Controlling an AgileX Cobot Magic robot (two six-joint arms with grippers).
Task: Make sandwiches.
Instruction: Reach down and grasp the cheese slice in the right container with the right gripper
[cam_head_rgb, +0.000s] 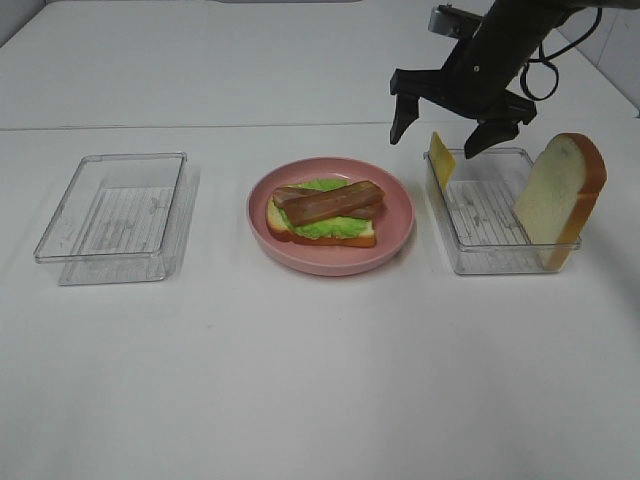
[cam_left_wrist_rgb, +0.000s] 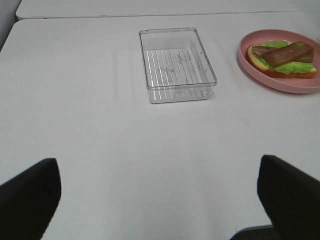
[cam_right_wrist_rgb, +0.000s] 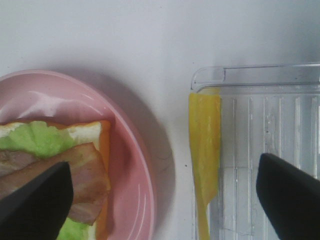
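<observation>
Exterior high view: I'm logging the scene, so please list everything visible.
plate: 1, pink, table centre.
lower bread slice: 1, white, orange-brown crust, on plate.
lettuce: 1, green, on that bread.
bacon strips: 2, brown, atop lettuce.
left tray: 1, clear, left of plate.
right tray: 1, clear, right of plate.
cheese slice: 1, yellow, at right tray's plate-side wall.
upright bread slice: 1, white, at right tray's outer end.
table: 1, white.
right gripper: 1, black, open above cheese.
left gripper: 1, black, open, wrist view only.
</observation>
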